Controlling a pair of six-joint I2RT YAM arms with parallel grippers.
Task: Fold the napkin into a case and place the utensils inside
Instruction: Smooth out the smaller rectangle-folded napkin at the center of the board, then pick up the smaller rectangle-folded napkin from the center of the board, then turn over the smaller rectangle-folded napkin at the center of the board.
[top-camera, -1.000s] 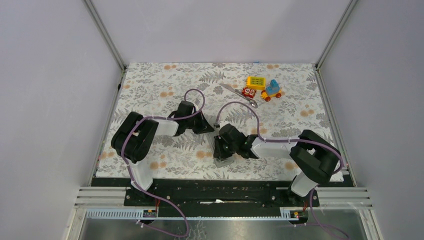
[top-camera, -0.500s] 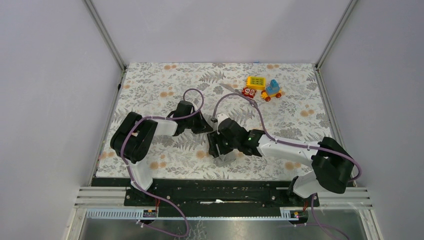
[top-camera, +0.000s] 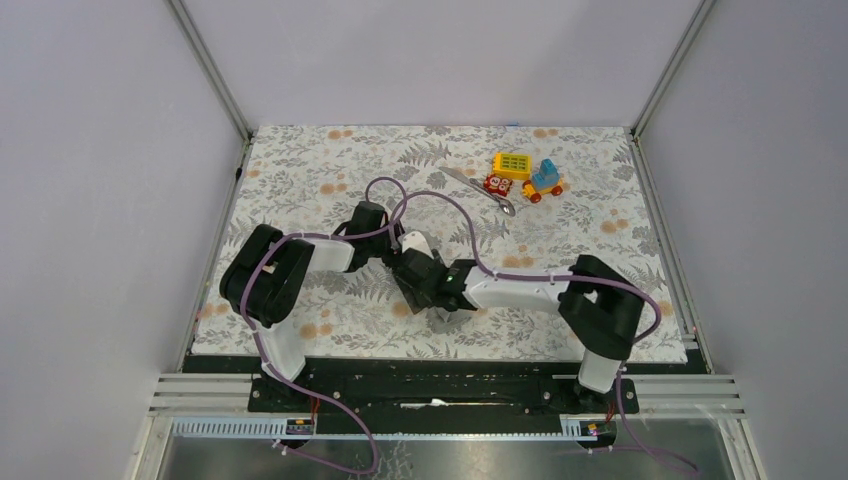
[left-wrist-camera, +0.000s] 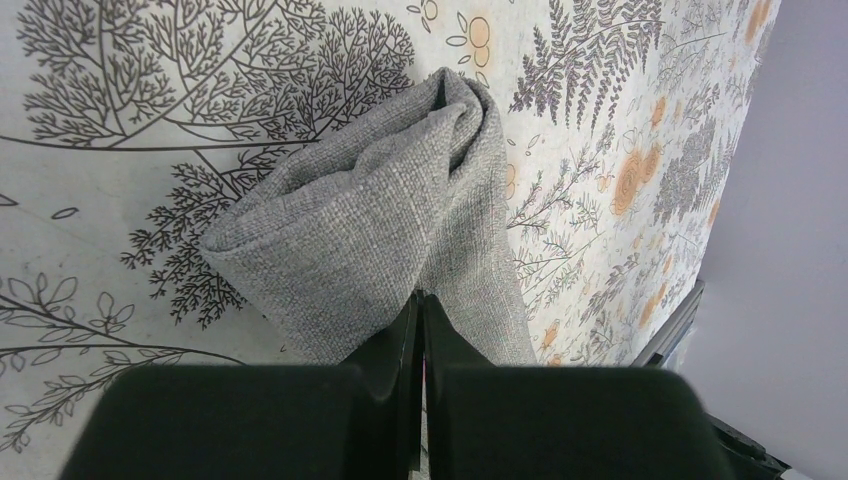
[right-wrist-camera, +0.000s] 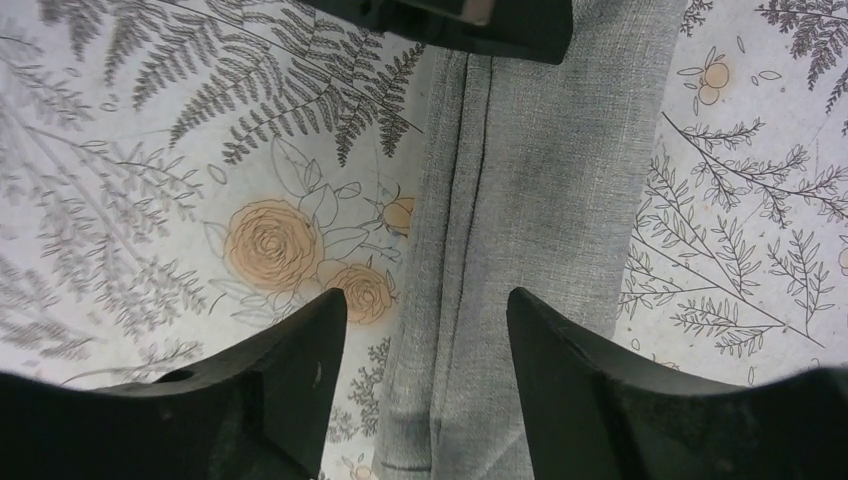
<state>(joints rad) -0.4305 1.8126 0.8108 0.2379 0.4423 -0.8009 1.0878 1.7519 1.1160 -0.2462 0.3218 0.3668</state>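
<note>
Napkin (left-wrist-camera: 380, 230) hemmed in on two sides: left fingers (left-wrist-camera: 400, 345) clamp its edge from the left, and right fingers (right-wrist-camera: 290, 370) stand spread directly over it, that arm blocking the right. Far right of the napkin, utensils (top-camera: 480, 190) and toy blocks (top-camera: 527, 177) cluster together. Far left of the napkin, the desk (top-camera: 300, 170) lies open for passage.

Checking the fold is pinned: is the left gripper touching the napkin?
Touching. Left wrist view: the left gripper, shut, pinches the napkin at its near edge between its fingertips.

Built from white links (top-camera: 515, 292) and bulky black joints (top-camera: 262, 280). Wired with lilac cables (top-camera: 385, 182) looping back from each wrist. Tipped with matte black, wedge-shaped fingers (right-wrist-camera: 290, 385), rounded at the ends.
</note>
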